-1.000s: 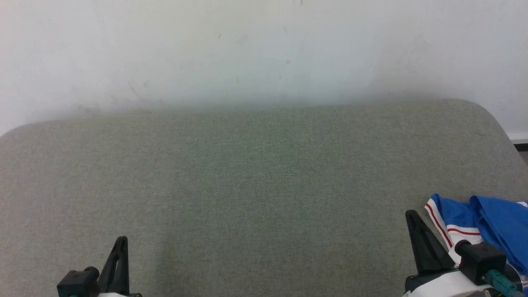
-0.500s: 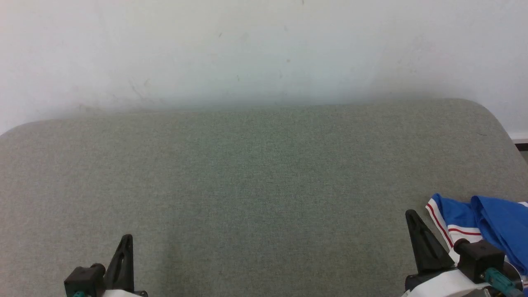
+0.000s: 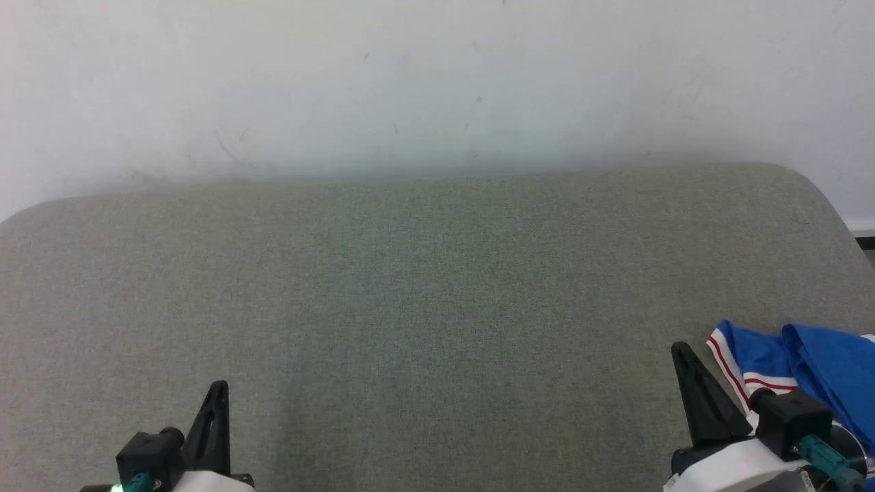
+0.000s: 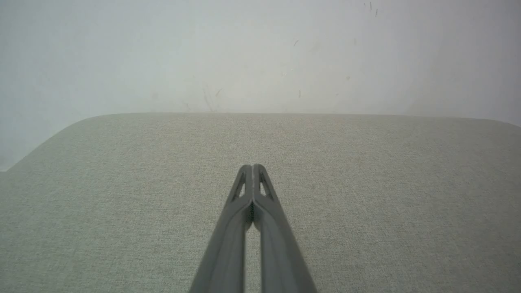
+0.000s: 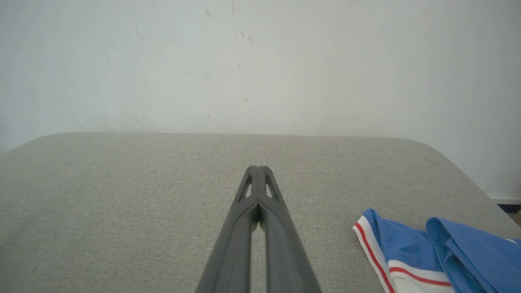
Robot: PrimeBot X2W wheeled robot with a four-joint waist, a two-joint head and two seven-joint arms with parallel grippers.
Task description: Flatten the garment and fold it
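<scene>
Left gripper [image 3: 219, 388] slid inward; it and my right gripper [image 3: 679, 350] both clamped closed, empty.
Grey fabric surface [image 3: 437, 307], scuffed white wall [image 3: 437, 82] behind; the garment [image 3: 824, 369] bunched at my right.

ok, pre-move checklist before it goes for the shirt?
1. Free left gripper: ok, shut on nothing.
2. Free right gripper: ok, shut on nothing.
3. Flat garment: not ok, bunched by the right gripper.
4. Whole garment in view: not ok, cut off at the picture edge.
5. Room on padded surface to spread it: ok.
6. Print side up: cannot tell.
</scene>
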